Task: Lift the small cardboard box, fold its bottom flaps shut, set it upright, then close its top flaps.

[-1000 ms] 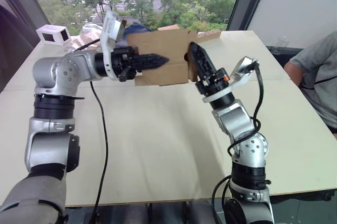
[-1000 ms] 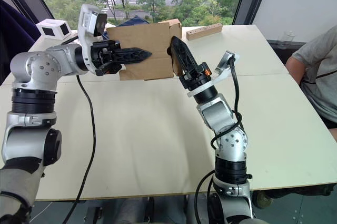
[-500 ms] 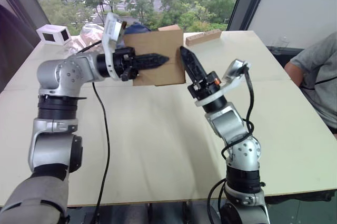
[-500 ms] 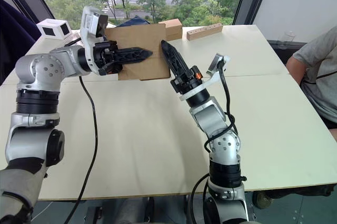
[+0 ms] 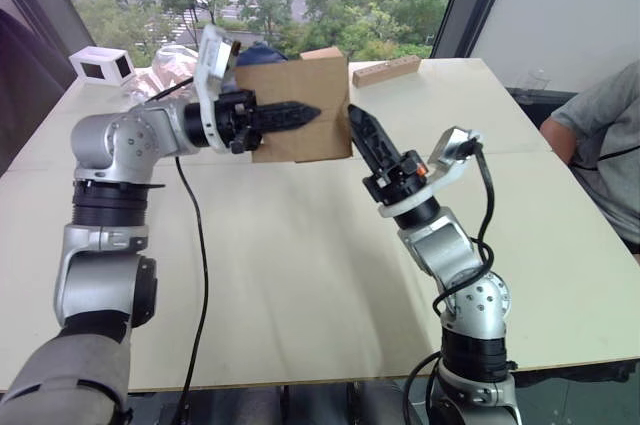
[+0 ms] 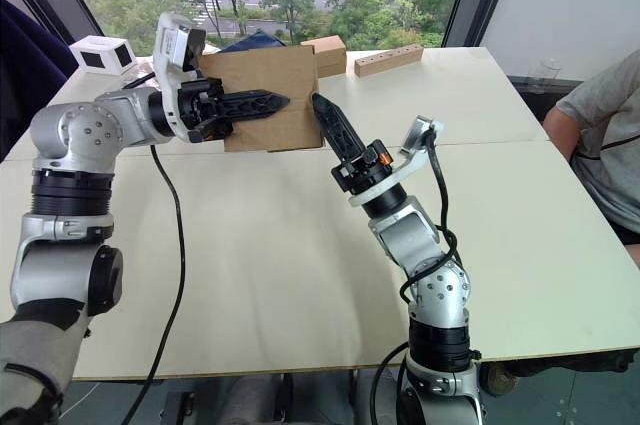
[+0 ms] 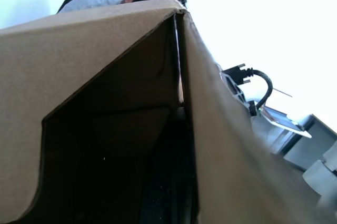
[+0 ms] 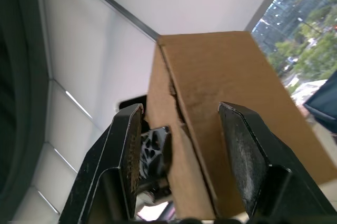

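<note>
The small cardboard box (image 5: 298, 81), plain brown, hangs in the air over the far middle of the table. My left gripper (image 5: 310, 111) is shut on it, with one black finger lying across the front face. The left wrist view looks into the box's dark hollow (image 7: 121, 155) between cardboard panels. I cannot tell whether these are the bottom flaps or the top flaps. My right gripper (image 5: 356, 115) points up at the box's right edge, just apart from it. It is open, and its fingers (image 8: 126, 145) frame the box (image 8: 221, 71).
Behind the held box, a squat brown box (image 6: 326, 52) and a long tan block (image 6: 388, 59) lie on the table (image 5: 300, 275). A small white box (image 5: 100, 63) and crumpled plastic (image 5: 165, 57) sit at the far left. A seated person (image 5: 600, 135) is at the right.
My right gripper has drawn back from the box's right end, down and to the right. The box now looks narrower at that end. The left gripper keeps its hold.
</note>
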`<state>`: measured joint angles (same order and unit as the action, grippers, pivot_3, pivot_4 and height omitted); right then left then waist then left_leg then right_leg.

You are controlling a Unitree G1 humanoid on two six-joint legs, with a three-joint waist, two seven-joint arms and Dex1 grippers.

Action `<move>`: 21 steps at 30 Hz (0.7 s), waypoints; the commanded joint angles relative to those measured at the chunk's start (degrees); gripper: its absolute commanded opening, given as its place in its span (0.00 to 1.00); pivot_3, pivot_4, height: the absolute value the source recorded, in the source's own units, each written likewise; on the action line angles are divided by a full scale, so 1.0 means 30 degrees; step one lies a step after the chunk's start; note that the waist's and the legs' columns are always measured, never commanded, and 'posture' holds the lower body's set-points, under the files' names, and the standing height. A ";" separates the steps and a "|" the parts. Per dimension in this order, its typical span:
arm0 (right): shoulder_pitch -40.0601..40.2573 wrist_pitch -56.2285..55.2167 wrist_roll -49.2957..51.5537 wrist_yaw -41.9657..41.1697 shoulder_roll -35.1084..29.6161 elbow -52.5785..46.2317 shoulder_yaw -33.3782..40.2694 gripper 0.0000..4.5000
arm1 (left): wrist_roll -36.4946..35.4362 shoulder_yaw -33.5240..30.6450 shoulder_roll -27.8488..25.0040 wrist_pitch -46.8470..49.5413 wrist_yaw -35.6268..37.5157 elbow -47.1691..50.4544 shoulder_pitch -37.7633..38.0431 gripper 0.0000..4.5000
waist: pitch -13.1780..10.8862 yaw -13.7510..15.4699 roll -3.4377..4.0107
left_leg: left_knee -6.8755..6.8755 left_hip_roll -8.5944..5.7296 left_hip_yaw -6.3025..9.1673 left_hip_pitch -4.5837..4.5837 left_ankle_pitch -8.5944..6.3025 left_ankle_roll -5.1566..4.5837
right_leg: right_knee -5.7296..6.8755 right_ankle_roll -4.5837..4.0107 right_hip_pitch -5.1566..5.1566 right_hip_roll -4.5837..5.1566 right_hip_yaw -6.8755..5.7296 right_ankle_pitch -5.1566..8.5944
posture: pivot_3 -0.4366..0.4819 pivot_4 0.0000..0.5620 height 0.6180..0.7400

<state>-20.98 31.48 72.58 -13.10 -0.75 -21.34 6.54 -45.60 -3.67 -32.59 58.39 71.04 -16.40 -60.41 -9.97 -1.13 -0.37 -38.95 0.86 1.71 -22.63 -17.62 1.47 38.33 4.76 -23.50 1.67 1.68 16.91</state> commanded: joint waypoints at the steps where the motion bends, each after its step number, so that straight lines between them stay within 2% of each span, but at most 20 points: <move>1: -0.0104 -0.0341 0.0228 0.0174 -0.0606 -0.1024 0.0773 0.18 | -0.0259 -0.0053 -0.0454 0.0074 0.0725 0.0862 -0.0337 0.00 | 0.0000 0.0004 0.0000 | 0.0000 0.0000 0.0000 0.0000 0.0000 0.0000 | 0.0000 0.0000 0.0000 0.0000 0.0000 0.0000 | 0.48 0.27 1.00; 3: -0.0110 -0.0377 0.0284 0.0251 -0.0819 -0.1063 0.0928 0.00 | -0.0224 0.0018 -0.0509 0.0080 0.0876 0.0949 -0.0317 0.00 | 0.0000 0.0006 0.0000 | 0.0000 0.0000 -0.0001 0.0000 0.0000 0.0000 | -0.0001 0.0000 0.0001 0.0000 0.0001 0.0000 | 0.48 0.27 1.00; 9: -0.0274 -0.0251 0.0385 0.0357 -0.1387 -0.1242 0.1105 0.00 | -0.0043 0.0196 -0.0498 -0.0045 0.1099 0.0880 -0.0416 0.00 | 0.0000 0.0003 0.0000 | 0.0000 0.0000 -0.0002 0.0000 -0.0001 -0.0001 | -0.0001 0.0000 0.0001 -0.0003 0.0001 0.0000 | 0.48 0.27 1.00; 13: -0.0477 0.0951 0.0068 0.0005 -0.2647 -0.2040 0.0058 0.00 | 0.0347 0.0626 -0.0405 -0.0447 0.1369 0.0684 -0.0466 0.00 | 0.0000 0.0006 0.0000 | 0.0001 0.0001 -0.0002 0.0000 -0.0001 -0.0001 | -0.0001 -0.0001 0.0001 -0.0002 0.0001 0.0000 | 0.48 0.27 1.00; 21: -0.0809 0.1723 -0.0318 -0.0578 -0.3302 -0.2302 -0.1363 0.00 | 0.0812 0.1131 -0.0167 -0.0773 0.1661 0.0404 -0.0498 0.00 | 0.0000 0.0017 0.0000 | 0.0001 0.0000 -0.0002 0.0000 -0.0001 -0.0002 | -0.0003 -0.0001 0.0001 -0.0006 0.0001 0.0001 | 0.48 0.27 1.00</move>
<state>-22.23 35.64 71.49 -13.06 -10.56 -25.75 5.08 -43.59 -0.79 -33.34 56.90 75.84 -15.96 -60.44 -9.97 -1.08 -0.37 -38.94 0.86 1.71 -22.62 -17.62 1.46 38.32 4.76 -23.50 1.65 1.68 16.91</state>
